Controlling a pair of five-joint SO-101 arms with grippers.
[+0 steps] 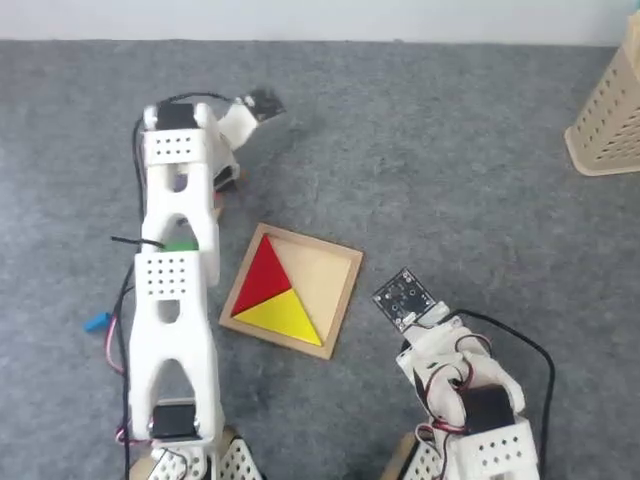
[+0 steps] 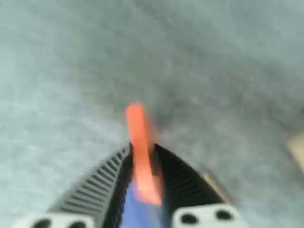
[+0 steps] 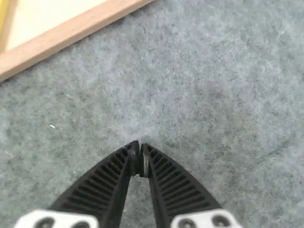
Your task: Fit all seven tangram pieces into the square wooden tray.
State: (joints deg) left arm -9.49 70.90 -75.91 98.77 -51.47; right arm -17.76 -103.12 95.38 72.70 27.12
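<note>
The square wooden tray (image 1: 343,290) lies at the table's middle, turned at an angle. A red triangle (image 1: 262,272) and a yellow triangle (image 1: 285,315) fill the half of it nearer the left arm. My left gripper (image 2: 141,151) is shut on an orange piece (image 2: 137,128), which stands on edge over the grey mat. In the high view that arm stretches up the left side, past the tray. A green piece (image 1: 181,245) peeks out under it, and a blue piece (image 1: 97,322) lies at the far left. My right gripper (image 3: 140,161) is shut and empty over the mat beside the tray's rim (image 3: 71,31).
A beige perforated container (image 1: 610,110) stands at the far right edge. Grey mat covers the whole table. The right arm's body (image 1: 460,390) sits at the bottom right, close to the tray's corner.
</note>
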